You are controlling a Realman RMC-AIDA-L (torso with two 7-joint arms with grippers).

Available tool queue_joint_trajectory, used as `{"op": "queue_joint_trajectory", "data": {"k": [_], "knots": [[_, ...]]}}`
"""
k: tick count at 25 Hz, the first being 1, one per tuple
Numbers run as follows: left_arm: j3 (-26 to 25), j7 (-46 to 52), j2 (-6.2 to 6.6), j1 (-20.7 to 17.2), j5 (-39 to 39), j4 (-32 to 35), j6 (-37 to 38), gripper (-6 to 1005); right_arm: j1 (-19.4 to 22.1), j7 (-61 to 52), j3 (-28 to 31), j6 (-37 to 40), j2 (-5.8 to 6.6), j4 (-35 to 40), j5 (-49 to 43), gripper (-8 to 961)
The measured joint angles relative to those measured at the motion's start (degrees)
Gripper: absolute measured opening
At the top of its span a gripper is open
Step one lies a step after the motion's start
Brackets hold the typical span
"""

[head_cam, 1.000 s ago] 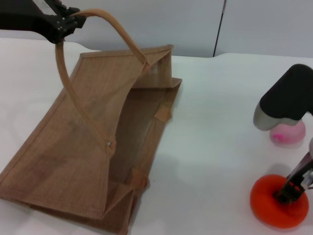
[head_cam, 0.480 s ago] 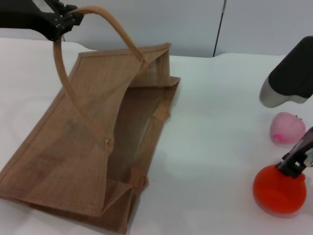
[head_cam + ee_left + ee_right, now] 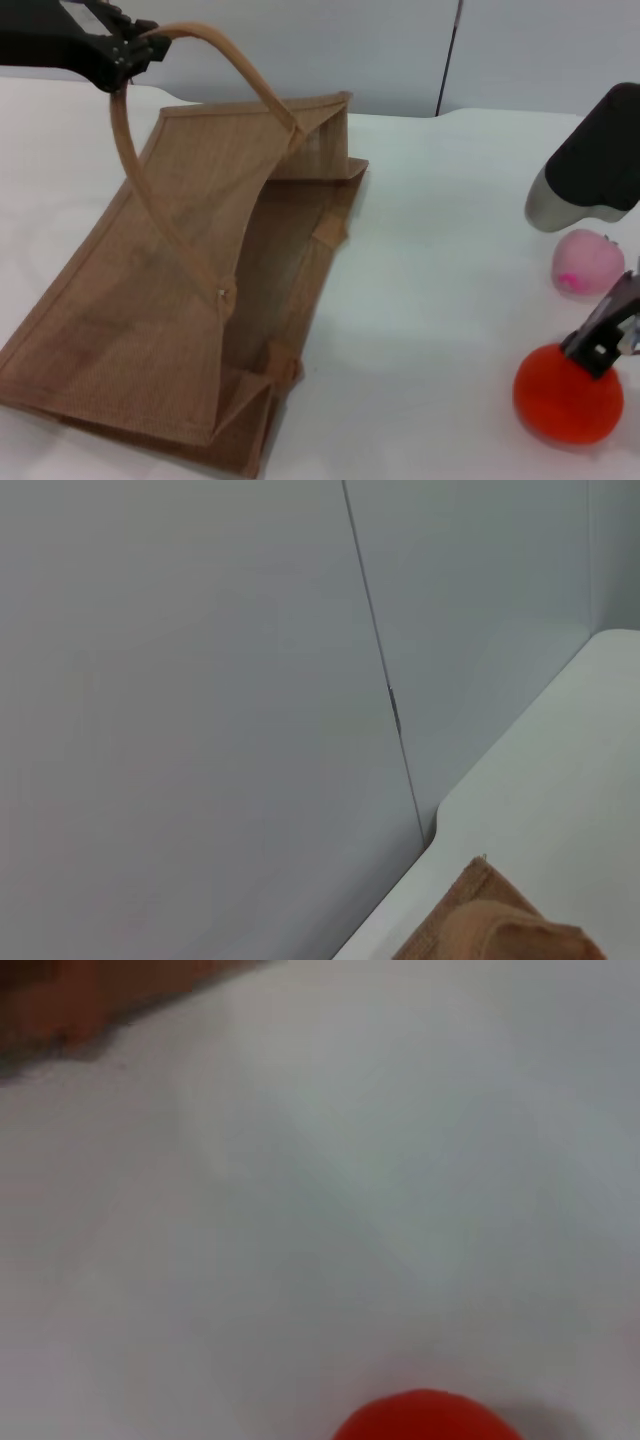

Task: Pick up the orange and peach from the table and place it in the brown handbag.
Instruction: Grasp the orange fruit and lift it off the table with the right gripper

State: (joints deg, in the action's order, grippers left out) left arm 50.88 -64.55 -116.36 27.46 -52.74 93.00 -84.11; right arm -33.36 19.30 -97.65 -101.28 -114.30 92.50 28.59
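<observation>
Left pincer raised at far left, clamped shut; right pincer low at right, tips hidden

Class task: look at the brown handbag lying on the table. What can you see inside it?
The brown handbag lies open, its handle held up by the left gripper. Only woven lining shows inside; the orange and peach sit outside. Its deepest corners are hidden.

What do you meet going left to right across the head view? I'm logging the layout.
Left gripper on the handle → brown handbag → orange with the right gripper on it → peach.
</observation>
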Motion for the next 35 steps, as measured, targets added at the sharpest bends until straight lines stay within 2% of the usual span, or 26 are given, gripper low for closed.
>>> {"op": "queue_joint_trajectory", "data": {"k": [4,11,16,24,30,35], "knots": [[0.0,0.01,0.0,0.0,0.02,-0.02,0.0,124,0.07,1.08,0.12,-1.36,0.19,2.18,4.83,4],[-0.01,0.04,0.0,0.34,0.09,-0.02,0.0,124,-0.47,0.23,0.24,-2.28,0.37,4.03,4.81,48],[-0.08,0.1,0.0,0.27,0.09,-0.01,0.0,124,-0.6,0.2,0.29,-3.43,0.29,3.88,4.81,266],[-0.18,0.13,0.05,0.23,0.17,0.11,-0.01,123,-0.92,0.55,0.44,-6.48,-0.8,2.93,-1.13,511],[-0.17,0.13,0.09,0.26,0.27,0.06,0.0,123,-1.39,0.55,-0.48,-6.05,-1.33,0.6,-0.39,619],[-0.17,0.13,0.09,0.33,0.27,-0.01,0.04,123,-1.85,0.54,-1.46,-4.56,-1.41,-2.58,0.88,605]]}}
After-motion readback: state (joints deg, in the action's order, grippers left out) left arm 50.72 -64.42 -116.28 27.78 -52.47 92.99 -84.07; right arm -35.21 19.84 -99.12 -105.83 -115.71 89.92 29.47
